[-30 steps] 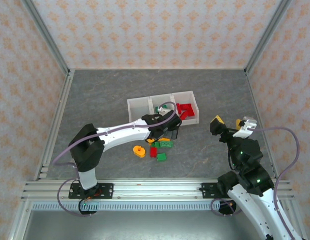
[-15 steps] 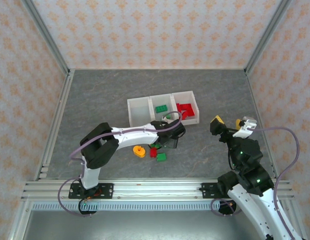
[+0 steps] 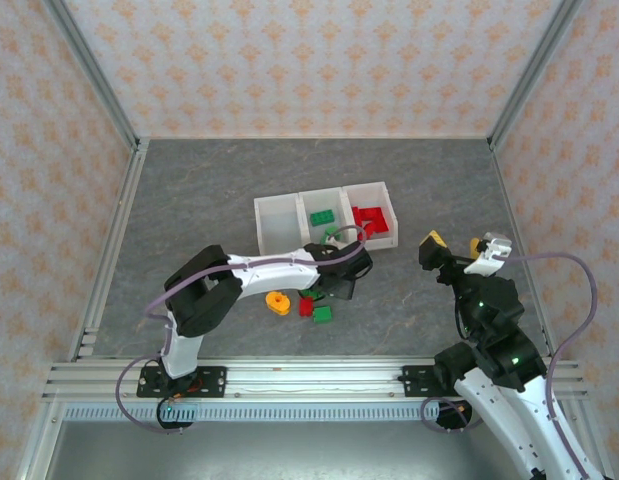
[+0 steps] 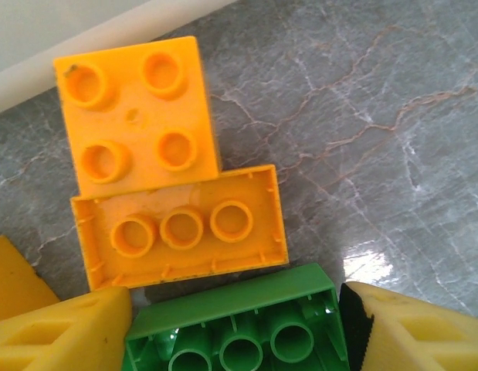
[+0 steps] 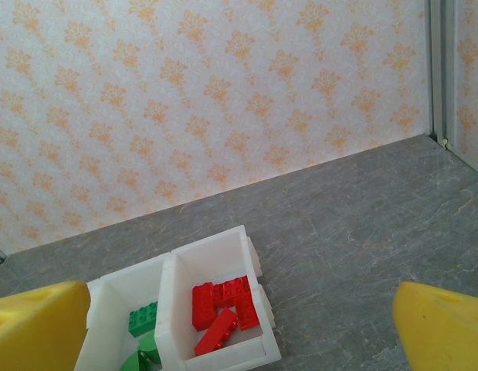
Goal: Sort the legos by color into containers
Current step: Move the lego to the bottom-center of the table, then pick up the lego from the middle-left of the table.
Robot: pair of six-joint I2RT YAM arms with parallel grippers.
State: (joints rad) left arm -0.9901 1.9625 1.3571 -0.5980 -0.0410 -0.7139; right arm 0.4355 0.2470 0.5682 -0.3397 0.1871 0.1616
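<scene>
1. Since a second ago the left arm has tucked its elbow in toward the middle and brought its wrist down to the counter, just in front of the containers. Its jaws have drawn in from wide.
2. Those left jaws now stand part open over a green brick: one of the yellow fingers is at each end. This brick lies hollow side up on the counter.
3. Just beyond it lies an orange brick, also hollow side up, touching the green one. A square orange brick, studs up, touches its far edge and reaches close to the white container wall.
4. From above, a round orange piece, a red brick and a second green brick lie loose near the wrist, on its near side.
5. In the row of containers, the middle bin holds a green lego and the right bin holds red legos.
6. Over on the right, the right arm has not shifted. It is raised, well apart from the bricks, and the right jaws gape wide with nothing between them.
</scene>
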